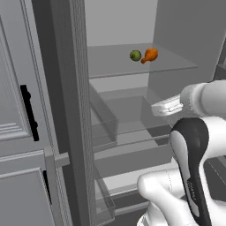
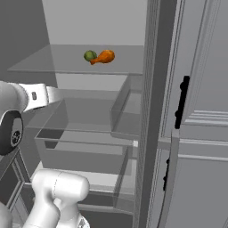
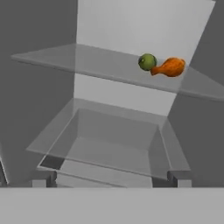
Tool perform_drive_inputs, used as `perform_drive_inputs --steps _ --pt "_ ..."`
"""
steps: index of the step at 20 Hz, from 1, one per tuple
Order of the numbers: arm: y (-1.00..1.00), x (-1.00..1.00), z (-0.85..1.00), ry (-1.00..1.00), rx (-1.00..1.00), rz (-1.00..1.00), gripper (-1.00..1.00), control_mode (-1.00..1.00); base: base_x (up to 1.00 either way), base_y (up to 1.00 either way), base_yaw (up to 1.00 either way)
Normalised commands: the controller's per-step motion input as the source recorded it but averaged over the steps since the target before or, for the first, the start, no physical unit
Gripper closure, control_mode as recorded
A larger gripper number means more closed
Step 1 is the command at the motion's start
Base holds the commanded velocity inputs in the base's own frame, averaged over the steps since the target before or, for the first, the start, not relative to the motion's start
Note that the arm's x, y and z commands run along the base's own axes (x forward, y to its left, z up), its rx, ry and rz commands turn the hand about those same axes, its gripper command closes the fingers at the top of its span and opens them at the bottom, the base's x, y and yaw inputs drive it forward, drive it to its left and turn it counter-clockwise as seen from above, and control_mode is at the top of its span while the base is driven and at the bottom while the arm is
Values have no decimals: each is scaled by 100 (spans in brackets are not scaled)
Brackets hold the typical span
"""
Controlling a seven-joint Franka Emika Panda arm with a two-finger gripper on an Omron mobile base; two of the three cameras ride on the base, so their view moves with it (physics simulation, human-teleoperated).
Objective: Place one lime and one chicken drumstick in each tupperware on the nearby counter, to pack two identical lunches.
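Observation:
A green lime [image 3: 147, 61] and an orange chicken drumstick [image 3: 169, 67] lie touching on a glass shelf [image 3: 87, 61] inside an open fridge, the lime to the left. Both base views show the pair too: lime [image 1: 135, 55] and drumstick [image 1: 150, 54], lime [image 2: 90, 55] and drumstick [image 2: 104, 57]. My gripper [image 3: 111, 179] is open, with its fingertips [image 3: 43, 178] spread wide and nothing between them. It hangs in front of the fridge, lower than the shelf and well short of the food. The tupperware and the counter are out of view.
A clear drawer [image 3: 113, 144] sits under the shelf, straight ahead of the hand. The fridge's grey side walls close in both sides. Closed cabinet doors with black handles [image 1: 27, 112] [image 2: 181, 102] and clear door bins [image 1: 103, 121] [image 2: 127, 111] flank the opening.

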Motion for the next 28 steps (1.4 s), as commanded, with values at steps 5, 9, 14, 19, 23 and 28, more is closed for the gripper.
perform_drive_inputs --steps 5,9,14,19,23,28 --pt "41 67 95 -21 0 -15 -100 -100 0 0 0" --pt "-10 98 42 0 5 -16 -100 -100 0 0 0" --pt "-47 100 6 9 12 -16 -100 -100 0 0 0" --pt "-18 96 0 10 3 -8 -100 -100 0 0 0" --pt "0 100 -11 26 0 -1 -100 -100 0 0 0" --pt "-21 95 -24 24 0 0 -100 -100 0 0 0"
